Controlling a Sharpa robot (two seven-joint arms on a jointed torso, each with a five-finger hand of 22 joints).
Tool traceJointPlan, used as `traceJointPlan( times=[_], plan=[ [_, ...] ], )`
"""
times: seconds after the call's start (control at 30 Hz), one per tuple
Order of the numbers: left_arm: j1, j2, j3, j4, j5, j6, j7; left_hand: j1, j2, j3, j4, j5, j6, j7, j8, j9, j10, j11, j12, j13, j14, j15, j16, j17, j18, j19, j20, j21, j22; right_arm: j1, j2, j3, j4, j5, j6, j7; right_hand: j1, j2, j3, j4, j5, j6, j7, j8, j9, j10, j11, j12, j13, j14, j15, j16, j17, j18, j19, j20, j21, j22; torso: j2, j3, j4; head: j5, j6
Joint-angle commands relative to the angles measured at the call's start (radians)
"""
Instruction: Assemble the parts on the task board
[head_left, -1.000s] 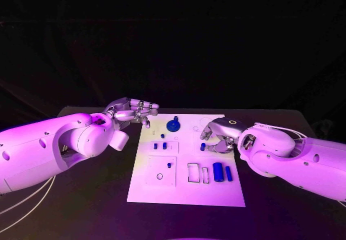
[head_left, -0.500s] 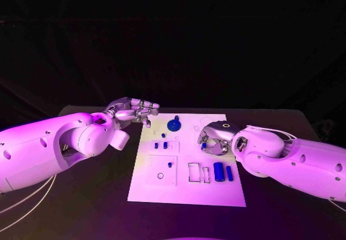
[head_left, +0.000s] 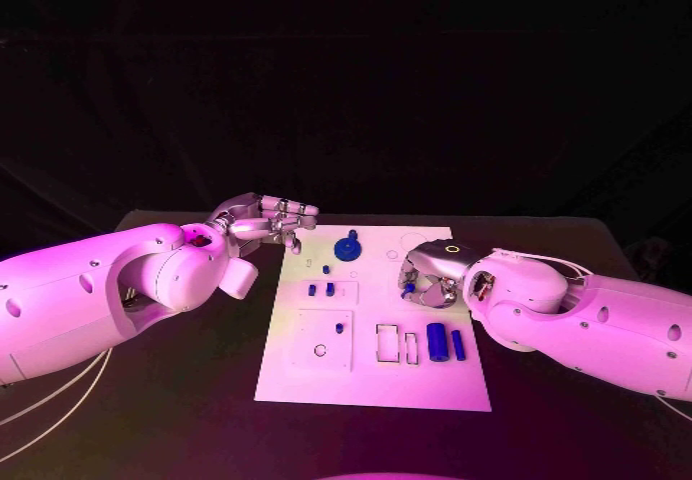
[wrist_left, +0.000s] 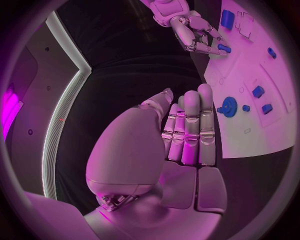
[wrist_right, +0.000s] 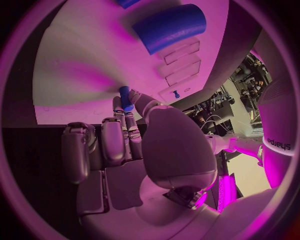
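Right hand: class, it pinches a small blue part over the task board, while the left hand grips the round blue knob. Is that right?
Not quite. The right hand does pinch a small blue part over the task board. But the left hand grips nothing: the left wrist view shows its fingers straight and empty, apart from the round blue knob on the board.

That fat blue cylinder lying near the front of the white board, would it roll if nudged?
Probably: the blue cylinder lies on its rounded side on the flat task board, so a sideways push would likely roll it. It looks rigid, probably light plastic.
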Motion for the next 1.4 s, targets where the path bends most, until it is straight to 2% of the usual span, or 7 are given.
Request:
traceJointPlan(
  times=[0.03,0.1,0.4,1.0,1.4],
  plan=[
    [0.0,0.001,0.001,0.001,0.006,0.016,0.001,0.003,0.007,-0.002,-0.001,-0.001,-0.009,0.001,0.003,-0.002,-0.007,-0.003,0.003,0.002,-0.005,0.001,-0.006,-0.001,0.013,-0.005,0.001,-0.006,-0.001,-0.002,-0.002,-0.002,-0.002,-0.022,0.006,-0.008,-0.001,-0.003,0.006,0.001,-0.003,0.004,0.005,0.002,0.0,0.01,-0.005,-0.004,-0.002,0.037,-0.005,0.0,-0.006,0.001,0.02,-0.009,-0.004,0.161,0.0,0.0,-0.0002,0.0,0.0],
    [0.0,0.001,0.001,0.001,0.006,0.016,0.001,0.003,0.007,-0.002,-0.001,-0.001,-0.009,0.001,0.003,-0.002,-0.008,-0.003,0.004,0.002,-0.005,0.001,-0.006,-0.001,0.013,-0.005,0.001,-0.006,-0.001,-0.002,-0.003,-0.002,0.0,-0.023,0.005,-0.009,-0.008,-0.013,0.005,0.003,-0.003,-0.001,0.007,-0.002,-0.001,0.001,-0.001,-0.01,-0.005,0.036,-0.002,-0.002,-0.008,0.001,0.018,-0.008,-0.006,0.16,0.0,-0.0001,0.0001,-0.001,0.0],
    [0.0,0.0,0.0,0.0,0.006,0.016,0.0,0.003,0.007,-0.002,-0.001,-0.001,-0.009,0.001,0.003,-0.002,-0.008,-0.003,0.004,0.002,-0.005,0.001,-0.006,-0.001,0.013,-0.005,0.001,-0.006,-0.001,-0.002,-0.008,-0.002,0.008,-0.023,0.001,-0.011,-0.02,-0.029,0.008,0.007,-0.002,-0.02,0.009,-0.015,-0.006,-0.011,0.003,-0.018,-0.007,0.033,0.002,-0.005,-0.013,0.002,0.015,-0.004,-0.011,0.158,0.0,-0.0006,0.0005,-0.002,0.0],
    [0.0,0.0,0.0,-0.001,0.006,0.016,0.0,0.003,0.007,-0.002,-0.001,-0.001,-0.009,0.001,0.003,-0.002,-0.008,-0.003,0.004,0.002,-0.005,0.001,-0.006,-0.001,0.013,-0.005,0.001,-0.006,-0.001,-0.003,-0.008,-0.002,0.017,-0.012,-0.021,-0.003,0.003,-0.017,0.038,-0.004,0.003,-0.008,0.007,-0.013,-0.003,0.029,-0.007,-0.003,0.001,0.035,-0.006,0.002,-0.007,-0.001,0.023,-0.009,0.002,0.169,0.0,-0.0005,0.0004,-0.004,0.001],
    [0.0,0.0,0.0,-0.001,0.006,0.015,0.0,0.003,0.007,-0.002,-0.001,-0.001,-0.009,0.001,0.003,-0.002,-0.008,-0.003,0.004,0.002,-0.005,0.001,-0.006,-0.001,0.013,-0.005,0.001,-0.006,-0.001,-0.003,-0.01,-0.002,0.016,-0.013,-0.007,-0.012,-0.012,-0.039,0.038,-0.004,0.004,-0.033,0.008,-0.027,-0.009,0.008,-0.001,-0.021,-0.004,0.031,-0.002,-0.007,-0.019,0.002,0.015,-0.007,-0.012,0.161,0.0,-0.0003,0.0005,-0.004,0.001]
  ],
)
